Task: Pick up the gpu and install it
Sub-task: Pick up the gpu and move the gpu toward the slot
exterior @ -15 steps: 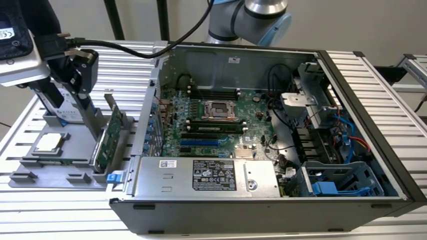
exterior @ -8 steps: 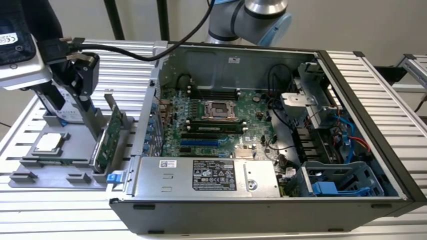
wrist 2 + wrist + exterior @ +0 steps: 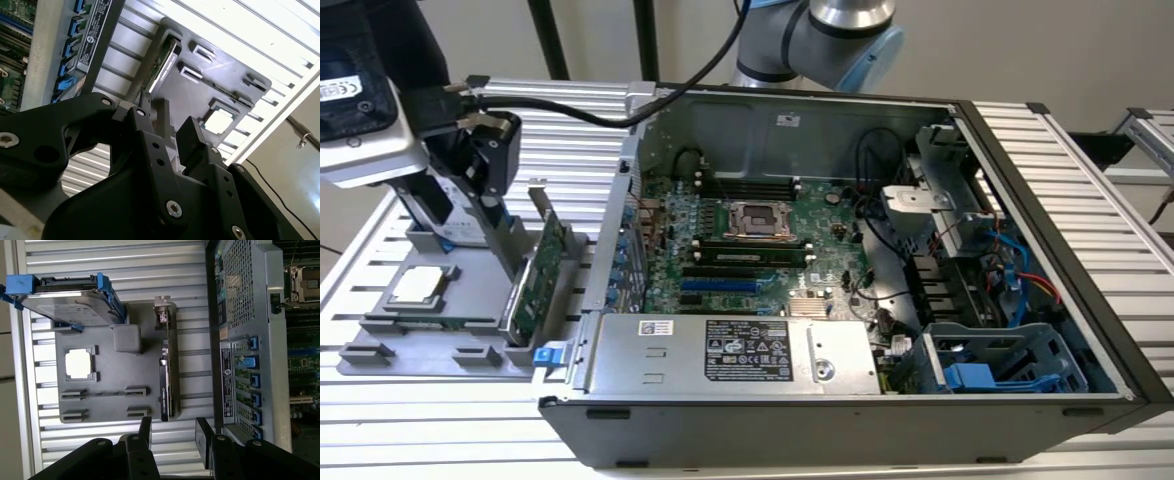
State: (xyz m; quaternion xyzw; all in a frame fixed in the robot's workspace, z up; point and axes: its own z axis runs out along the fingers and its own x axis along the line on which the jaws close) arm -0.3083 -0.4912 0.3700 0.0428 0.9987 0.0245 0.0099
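Observation:
The gpu (image 3: 538, 268) stands on its long edge in a slot of the grey holder tray (image 3: 400, 340), at the exterior view's left of the open computer case (image 3: 854, 300). In both wrist views it shows as a thin dark card (image 3: 168, 377) (image 3: 161, 67) with a silver bracket at one end. My gripper (image 3: 488, 165) hangs above the tray, higher than the gpu and toward the exterior view's left of it. Its black fingers (image 3: 145, 431) stand apart, so the gripper (image 3: 174, 436) (image 3: 174, 127) is open and holds nothing.
A silver hard drive in a blue frame (image 3: 65, 297) stands at one end of the tray. A square processor (image 3: 80, 363) and a narrow memory stick (image 3: 102, 394) lie in the tray. The motherboard (image 3: 747, 240) lies inside the case, whose wall (image 3: 250, 340) rises next to the tray.

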